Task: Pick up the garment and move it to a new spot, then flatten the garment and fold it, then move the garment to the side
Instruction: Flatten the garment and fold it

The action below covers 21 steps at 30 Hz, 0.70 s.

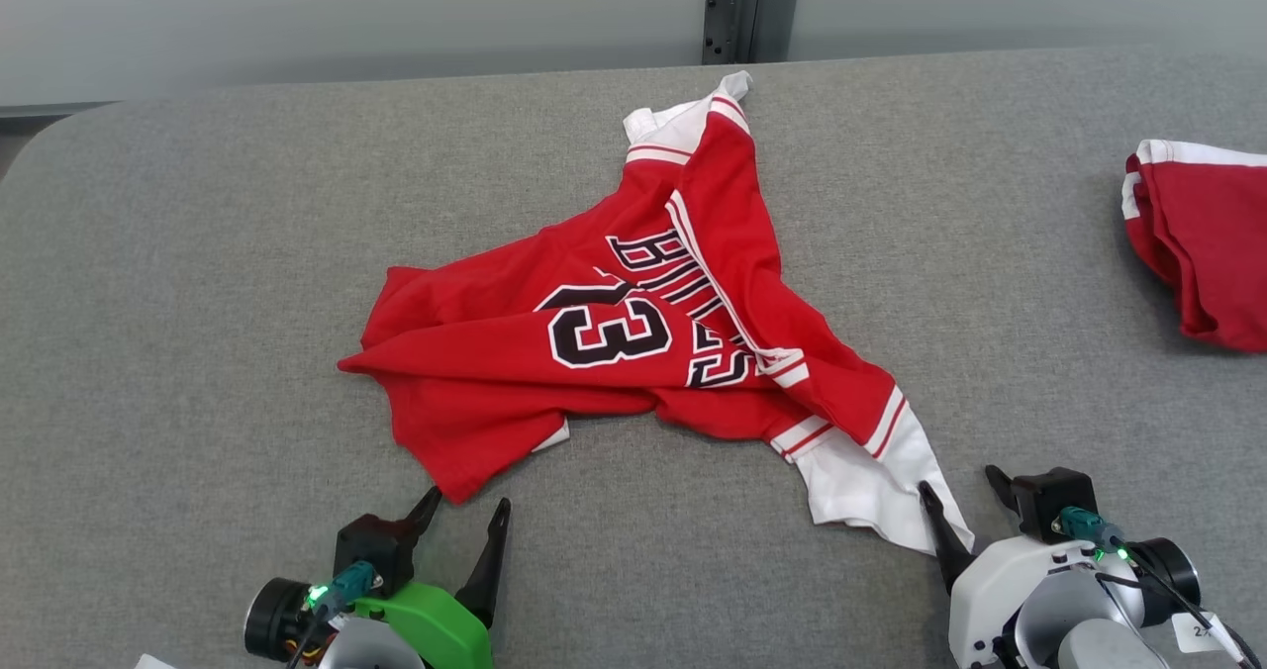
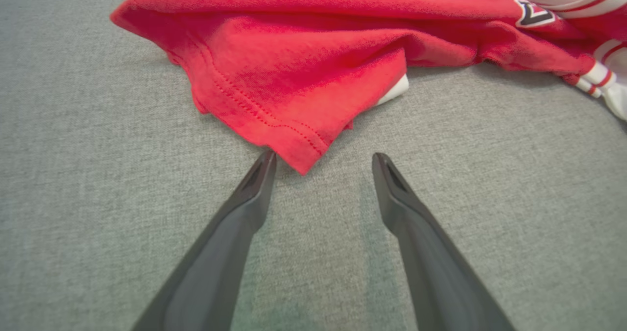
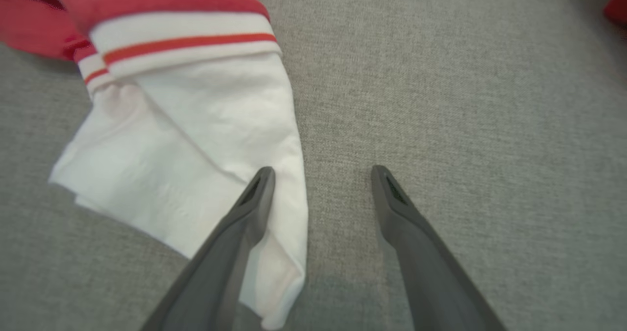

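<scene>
Left gripper (image 1: 470,498), lower left of frame, we note spread wide and empty, tips just at the red hem corner of the garment (image 1: 594,352), which sprawls crumpled mid-frame on the grey table (image 1: 198,253); right gripper (image 1: 956,479), lower right, equally wide and empty, one finger over its white sleeve end

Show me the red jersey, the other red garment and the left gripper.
red jersey (image 1: 594,337): head view, on the printed 13.
other red garment (image 1: 1203,243): head view, on its red cloth.
left gripper (image 1: 470,498): head view, midway between its fingertips.
</scene>
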Motion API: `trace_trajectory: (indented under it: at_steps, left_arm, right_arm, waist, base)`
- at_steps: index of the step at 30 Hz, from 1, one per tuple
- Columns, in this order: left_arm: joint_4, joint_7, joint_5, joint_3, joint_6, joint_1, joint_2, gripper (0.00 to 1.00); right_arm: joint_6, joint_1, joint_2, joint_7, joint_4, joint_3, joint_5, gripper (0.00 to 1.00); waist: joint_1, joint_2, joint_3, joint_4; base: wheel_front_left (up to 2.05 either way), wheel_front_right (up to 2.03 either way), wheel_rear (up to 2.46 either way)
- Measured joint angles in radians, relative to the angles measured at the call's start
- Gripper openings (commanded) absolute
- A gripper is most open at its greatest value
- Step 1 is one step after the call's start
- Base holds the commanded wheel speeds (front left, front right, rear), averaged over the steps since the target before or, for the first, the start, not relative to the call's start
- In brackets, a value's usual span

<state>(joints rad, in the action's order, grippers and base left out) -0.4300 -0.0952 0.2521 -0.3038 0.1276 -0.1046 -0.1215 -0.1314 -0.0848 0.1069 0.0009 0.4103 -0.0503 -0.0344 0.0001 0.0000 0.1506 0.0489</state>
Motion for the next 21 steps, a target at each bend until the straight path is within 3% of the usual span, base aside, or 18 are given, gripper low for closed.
trace_trajectory:
  at_steps: [13, 14, 15, 16, 17, 18, 21]
  left_arm:
    - [-0.129, -0.058, -0.005, -0.005, -0.015, -0.103, 0.007, 0.98]
    - [-0.137, -0.062, -0.004, -0.006, -0.015, -0.110, 0.009, 0.57]
    - [-0.144, -0.068, -0.001, -0.007, -0.015, -0.117, 0.011, 0.33]
    - [-0.147, -0.077, 0.002, -0.009, -0.014, -0.123, 0.012, 0.07]
    - [-0.151, -0.084, 0.003, -0.011, -0.014, -0.128, 0.013, 0.00]
    - [-0.156, -0.088, 0.003, -0.012, -0.014, -0.132, 0.013, 0.00]
    - [-0.158, -0.092, 0.019, -0.018, -0.011, -0.134, 0.012, 0.00]
  right_arm:
    - [0.000, -0.041, -0.008, -0.038, 0.026, -0.018, 0.000, 1.00]
    - [0.000, -0.042, -0.010, -0.042, 0.028, -0.022, -0.004, 1.00]
    - [0.000, -0.044, -0.013, -0.043, 0.032, -0.025, -0.014, 1.00]
    - [0.001, -0.046, -0.014, -0.046, 0.036, -0.029, -0.019, 0.82]
    - [0.001, -0.048, -0.017, -0.052, 0.040, -0.029, -0.027, 0.25]
    - [0.001, -0.051, -0.020, -0.054, 0.045, -0.030, -0.041, 0.00]
    - [0.001, -0.061, -0.032, -0.054, 0.058, -0.062, -0.138, 0.00]
  waist:
    - [0.0000, 0.0000, 0.045, -0.012]
    - [0.0000, 0.0000, 0.047, -0.014]
    - [0.0000, 0.0000, 0.047, -0.015]
    - [0.0000, 0.0000, 0.047, -0.016]
    - [0.0000, 0.0000, 0.046, -0.016]
    - [0.0000, 0.0000, 0.045, -0.016]
    - [0.0000, 0.0000, 0.035, -0.018]
  base:
    - [0.00, 0.00, 0.00]
    - [0.00, 0.00, 0.00]
    - [0.00, 0.00, 0.00]
    - [0.00, 0.00, 0.00]
    - [0.00, 0.00, 0.00]
    - [0.00, 0.00, 0.00]
    - [0.00, 0.00, 0.00]
